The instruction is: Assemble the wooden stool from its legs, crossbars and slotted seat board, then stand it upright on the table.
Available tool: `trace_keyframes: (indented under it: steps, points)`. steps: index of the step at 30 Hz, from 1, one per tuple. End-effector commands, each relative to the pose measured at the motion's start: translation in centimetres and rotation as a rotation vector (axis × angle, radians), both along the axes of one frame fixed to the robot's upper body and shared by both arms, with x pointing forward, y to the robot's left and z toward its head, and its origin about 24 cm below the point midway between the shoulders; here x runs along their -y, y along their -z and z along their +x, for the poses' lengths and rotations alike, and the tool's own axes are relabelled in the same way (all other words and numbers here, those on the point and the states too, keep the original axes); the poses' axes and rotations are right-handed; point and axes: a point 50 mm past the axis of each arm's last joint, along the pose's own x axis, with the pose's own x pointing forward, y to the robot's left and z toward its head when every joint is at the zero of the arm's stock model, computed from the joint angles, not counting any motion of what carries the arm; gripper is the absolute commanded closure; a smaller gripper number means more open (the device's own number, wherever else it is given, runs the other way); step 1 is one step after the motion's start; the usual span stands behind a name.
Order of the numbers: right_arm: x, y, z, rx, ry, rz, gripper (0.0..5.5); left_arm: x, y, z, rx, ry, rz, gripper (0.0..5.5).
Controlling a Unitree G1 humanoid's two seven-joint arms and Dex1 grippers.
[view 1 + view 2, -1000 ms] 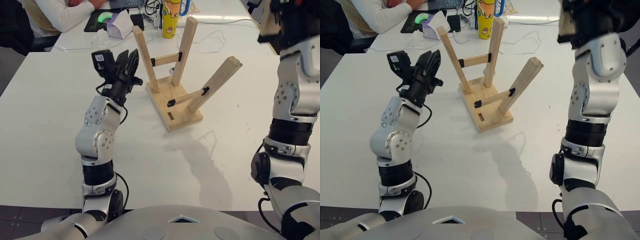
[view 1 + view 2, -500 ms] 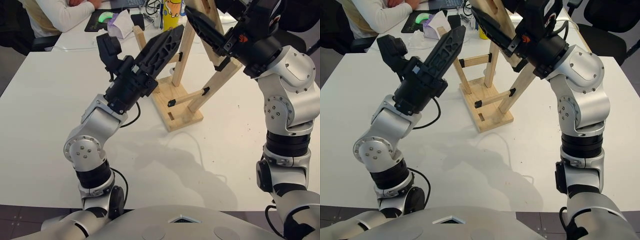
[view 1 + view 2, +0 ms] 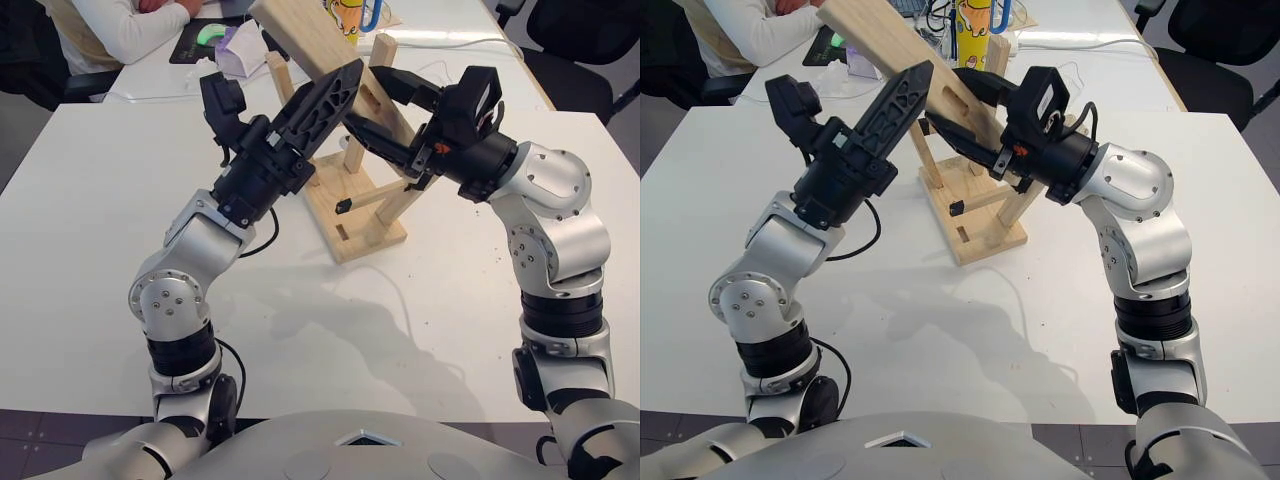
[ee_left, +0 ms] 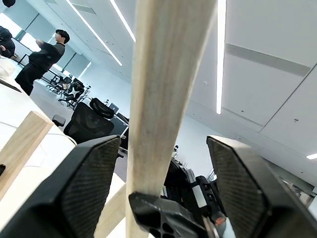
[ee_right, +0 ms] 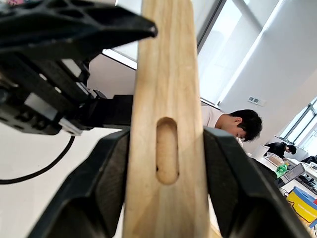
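Note:
A loose wooden leg [image 3: 290,30] slants through the air above the table, its slot [image 5: 167,151] facing the right wrist camera. My right gripper [image 3: 368,98] is shut on this leg. My left gripper [image 3: 335,85] is raised beside it and stands open, one finger [image 4: 94,188] on each side of the leg [image 4: 163,99] without touching. Below them the slotted seat board [image 3: 365,235] lies on the table with two upright legs [image 3: 915,130] joined by a crossbar. A third leg [image 3: 400,200] stands in the board with another crossbar [image 3: 370,195] sticking out from it.
At the table's far edge stand a yellow cup [image 3: 975,40], a pale tissue box [image 3: 235,50] and loose cables [image 3: 435,70]. A person's white sleeve [image 3: 110,30] rests at the far left. Bare white tabletop [image 3: 330,330] stretches in front of the stool.
The left arm rose and the right arm came down from a second ago. The right gripper brought the loose leg down into view and tilted it leftward. The left gripper lifted up around it.

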Motion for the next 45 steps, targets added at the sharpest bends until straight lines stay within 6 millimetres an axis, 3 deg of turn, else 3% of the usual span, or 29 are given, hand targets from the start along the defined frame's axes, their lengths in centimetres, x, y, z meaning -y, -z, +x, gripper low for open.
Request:
trace_keyframes:
  steps: [1, 11, 24, 25, 28, 31, 37, 41, 45]
  points:
    - [0.0, 0.6, -0.3, 0.029, -0.004, -0.068, 3.43, -0.3, -0.6, 0.3, 0.017, -0.064, 0.005, 2.79]
    - [0.3, 2.0, 0.3, 0.041, 0.056, -0.128, 3.43, -0.8, -0.6, 0.6, 0.009, -0.109, -0.007, 4.4]
    - [0.0, 2.3, -0.3, -0.058, -0.022, -0.096, 3.43, -1.4, -0.2, 1.2, -0.017, -0.158, -0.014, 4.46]
    - [0.1, 2.2, -0.3, -0.065, -0.026, -0.089, 3.07, -1.5, -0.1, 1.3, -0.022, -0.169, -0.01, 4.46]
    - [0.3, 1.4, -0.1, -0.071, -0.009, -0.034, 2.67, -1.9, 0.3, 1.7, -0.045, -0.215, 0.005, 4.46]
    - [0.7, 0.5, 0.6, -0.075, 0.035, 0.039, 2.6, -2.6, 1.0, 2.4, -0.081, -0.286, 0.045, 4.46]
    - [4.4, -1.6, 4.2, -0.086, 0.405, 0.292, 2.6, -4.2, 1.6, 3.5, -0.125, -0.406, 0.065, 4.46]
    - [7.8, -2.7, 5.4, -0.215, 0.598, 0.595, 2.6, -4.6, 1.6, 3.7, -0.132, -0.435, 0.07, 4.46]
    - [10.7, -1.6, 5.6, -0.307, 0.748, 0.675, 2.6, -5.1, 1.8, 3.6, -0.142, -0.47, 0.077, 4.46]
